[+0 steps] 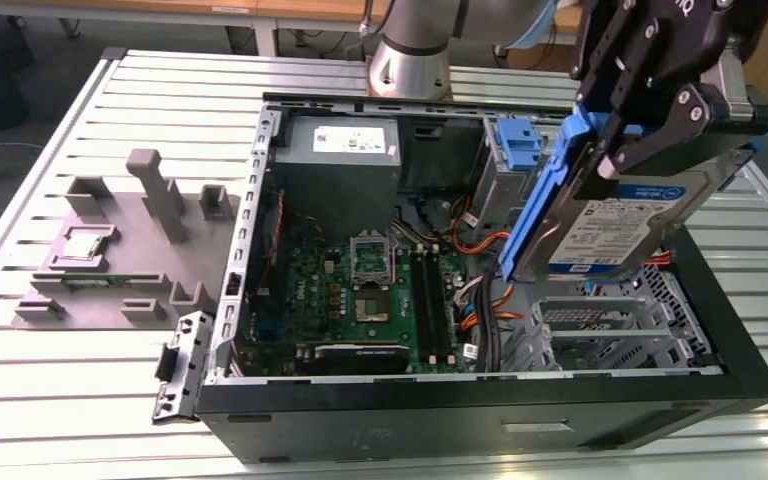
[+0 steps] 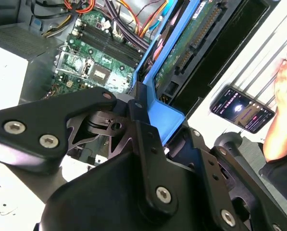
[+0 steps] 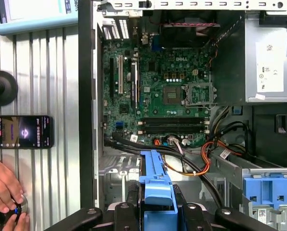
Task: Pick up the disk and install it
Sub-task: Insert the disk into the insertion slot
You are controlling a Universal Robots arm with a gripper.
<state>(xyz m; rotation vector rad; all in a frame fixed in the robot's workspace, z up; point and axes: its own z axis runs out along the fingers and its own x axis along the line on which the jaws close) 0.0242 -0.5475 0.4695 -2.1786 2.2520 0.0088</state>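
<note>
My gripper (image 1: 634, 150) is shut on the disk (image 1: 631, 225), a silver-grey drive with a white and blue label in a blue carrier (image 1: 551, 190). It hangs steeply tilted over the open computer case (image 1: 491, 385), above the metal drive cage (image 1: 598, 330) at the exterior view's right. In the second wrist view the black fingers (image 2: 143, 127) clamp the blue carrier (image 2: 157, 113), and its edge faces the camera. In the first wrist view the carrier (image 3: 155, 187) sticks out of the gripper (image 3: 155, 214) over the case floor.
The motherboard (image 1: 357, 290), cables and power supply (image 1: 337, 150) lie inside the case. Another blue bracket (image 1: 524, 150) sits at the case's back. A grey fixture (image 1: 131, 250) stands at the exterior view's left. Beside the case are a phone (image 3: 20, 131) and a person's hand (image 3: 4, 187).
</note>
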